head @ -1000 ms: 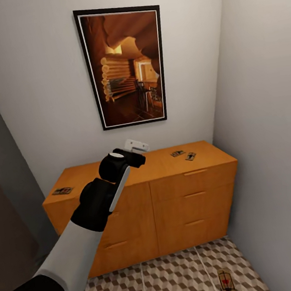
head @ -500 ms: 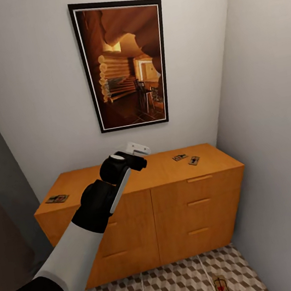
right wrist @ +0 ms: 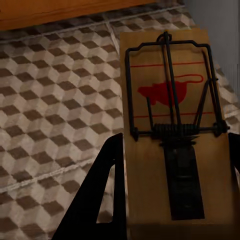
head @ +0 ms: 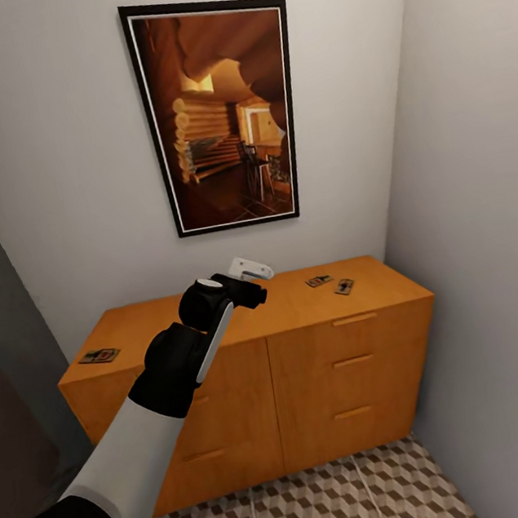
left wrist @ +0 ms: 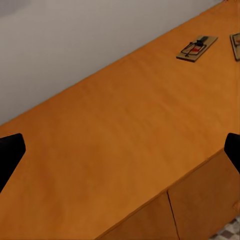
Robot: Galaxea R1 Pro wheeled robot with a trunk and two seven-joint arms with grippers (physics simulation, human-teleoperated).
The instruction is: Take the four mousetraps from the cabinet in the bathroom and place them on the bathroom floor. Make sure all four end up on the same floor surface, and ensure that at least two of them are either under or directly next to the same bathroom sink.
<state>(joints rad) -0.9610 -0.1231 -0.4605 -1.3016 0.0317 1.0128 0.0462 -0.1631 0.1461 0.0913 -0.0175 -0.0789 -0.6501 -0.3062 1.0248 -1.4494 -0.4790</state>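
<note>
Room: narrow alcove, plain pale grey-white walls (head: 55, 156) on three sides, meeting in a corner at the right. A darker grey panel (head: 10, 360) stands at the left edge; cannot tell whether door or wall.

Back wall: one tall picture (head: 218, 115) in a thin black frame, showing a warm brown log-cabin interior.

Furniture: low orange-brown sideboard (head: 339, 363) against the back wall, flat top, drawer fronts with slot-like handles.

Floor (head: 326, 505): square tiles, brown, beige and white cube pattern, pale grout.

Light: even, soft, no hard shadows.
</note>
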